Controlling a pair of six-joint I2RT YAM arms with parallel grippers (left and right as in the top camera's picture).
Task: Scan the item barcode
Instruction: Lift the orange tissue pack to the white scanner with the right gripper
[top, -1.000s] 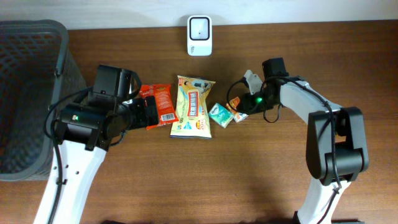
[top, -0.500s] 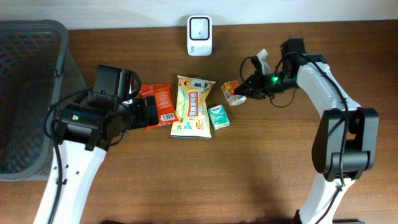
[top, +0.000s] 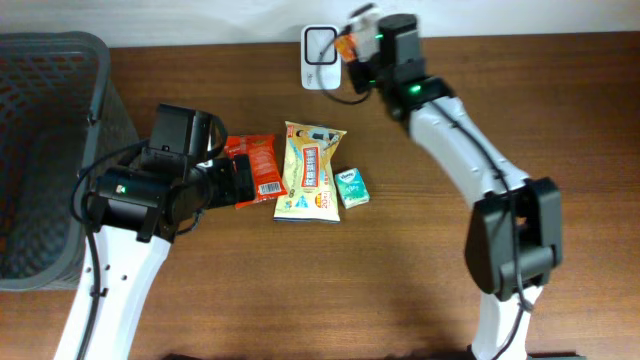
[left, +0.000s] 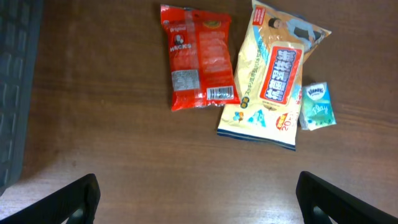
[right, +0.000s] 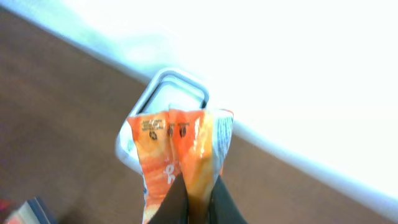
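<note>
On the far left the dark mesh basket (top: 45, 150) sits at the table (top: 300, 290) edge. Your left claw (left: 199, 205) hangs with its fingers spread wide and nothing between them, above bare wood just short of the red snack packet (left: 199, 65). Leave it parked there. Next come the yellow bag (top: 312, 170) and the small tissue pack (top: 351, 188), lying flat and close together; neither matters for this step. The white scanner (top: 320, 45) stands at the back edge, and the task's item, the orange packet (right: 180, 162), is held in the air just to its right, in front of its window. Your right claw (right: 198, 205) is pinched tight on the packet's lower end. In the wrist view the packet's long axis runs straight away from the claw toward the scanner, with its crimped top edge leading. That edge carries some dark print, but you cannot tell from here whether the barcode faces the window. To scan well, I judge you should hold the packet steady and roll the wrist slowly so the printed panel lies flat to the glass. Avoid crumpling the foil, since a creased or glaring code may not read.
</note>
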